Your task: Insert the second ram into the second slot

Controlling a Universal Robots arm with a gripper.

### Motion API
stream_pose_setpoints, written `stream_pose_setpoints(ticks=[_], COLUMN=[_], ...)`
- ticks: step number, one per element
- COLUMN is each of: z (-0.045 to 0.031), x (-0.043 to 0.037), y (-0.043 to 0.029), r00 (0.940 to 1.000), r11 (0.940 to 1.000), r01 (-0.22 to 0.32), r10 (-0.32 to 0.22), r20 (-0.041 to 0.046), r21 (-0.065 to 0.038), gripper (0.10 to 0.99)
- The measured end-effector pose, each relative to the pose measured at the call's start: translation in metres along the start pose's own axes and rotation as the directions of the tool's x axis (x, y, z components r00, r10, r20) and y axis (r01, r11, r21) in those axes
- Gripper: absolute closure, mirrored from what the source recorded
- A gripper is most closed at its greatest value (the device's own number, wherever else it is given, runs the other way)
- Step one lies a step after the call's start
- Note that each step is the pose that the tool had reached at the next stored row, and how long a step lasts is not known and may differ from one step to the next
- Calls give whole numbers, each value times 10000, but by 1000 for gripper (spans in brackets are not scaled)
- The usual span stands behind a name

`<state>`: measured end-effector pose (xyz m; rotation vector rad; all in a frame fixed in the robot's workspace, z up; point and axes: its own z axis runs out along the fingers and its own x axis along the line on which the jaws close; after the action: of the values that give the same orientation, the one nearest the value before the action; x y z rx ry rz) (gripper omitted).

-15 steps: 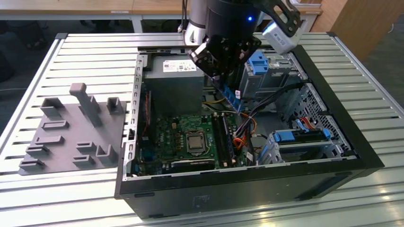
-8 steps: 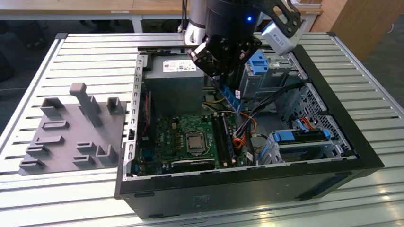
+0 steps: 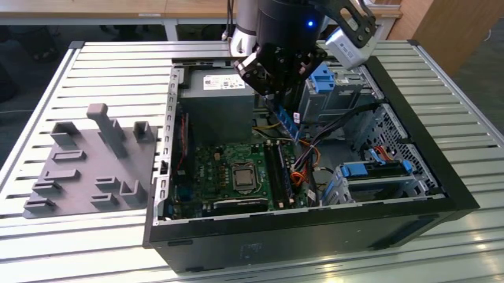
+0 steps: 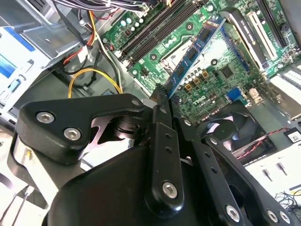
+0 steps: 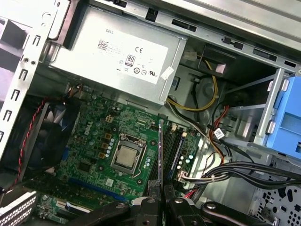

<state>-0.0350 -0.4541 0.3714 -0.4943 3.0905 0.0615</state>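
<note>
A grey fixture plate (image 3: pixel 87 165) lies at the exterior view's left. At centre, over the open case's motherboard (image 3: pixel 228 171), the gripper (image 3: pixel 277 97) is clamped on the second ram (image 3: pixel 287 122), which hangs edge-down above the memory slots (image 3: pixel 277 171).

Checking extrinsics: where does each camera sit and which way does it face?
Exterior view: mounted off-robot, high, looking down into the open case; arm and hand show.
First wrist view: on the wrist, looking past fingertips at the motherboard.
Second wrist view: on the wrist, behind the hand's linkage, facing the motherboard.
Both wrist views share the second ram held in the hand.
</note>
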Motion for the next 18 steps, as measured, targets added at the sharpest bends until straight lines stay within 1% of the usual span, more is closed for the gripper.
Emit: stream_pose_setpoints(ticks=[18], z=[20], x=[1], y=[-1], r00=[9999], r11=[9999], r01=[-109], r10=[109], r20=[5], r21=[1], gripper=[949])
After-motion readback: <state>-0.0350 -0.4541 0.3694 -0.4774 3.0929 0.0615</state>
